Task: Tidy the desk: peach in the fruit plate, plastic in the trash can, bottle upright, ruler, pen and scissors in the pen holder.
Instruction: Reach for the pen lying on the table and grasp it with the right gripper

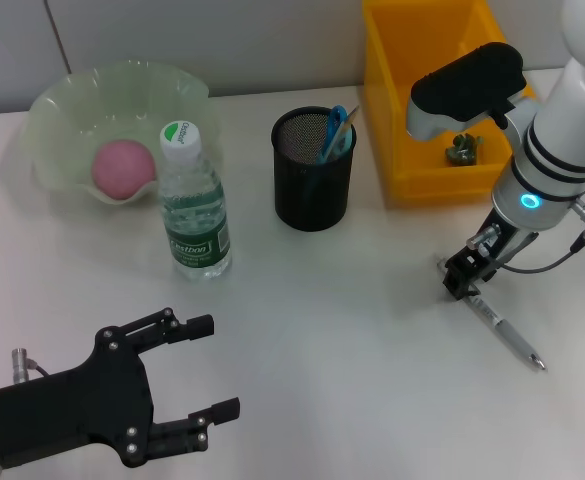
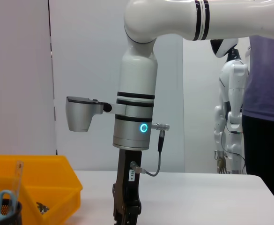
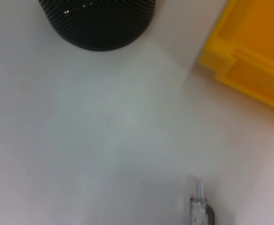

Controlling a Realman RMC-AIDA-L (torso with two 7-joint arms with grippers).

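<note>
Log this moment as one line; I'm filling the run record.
right end effector: low at pen | left end effector: open, idle | peach: in plate | bottle: upright | scissors: in holder

a white table (image 1: 352, 330) carries everything here. at its far left edge sits a pale green, wavy-rimmed fruit plate (image 1: 67, 125). just in front of the plate, to its right, a clear bottle (image 1: 194, 205) with a white and green cap stands upright. near the middle stands a black mesh pen holder (image 1: 313, 185), well apart from the bottle. a yellow bin (image 1: 412, 120) rests at the far right. in front of the bin a clear pen (image 1: 507, 338) lies flat on the bare surface, slanting toward the near right.
</note>
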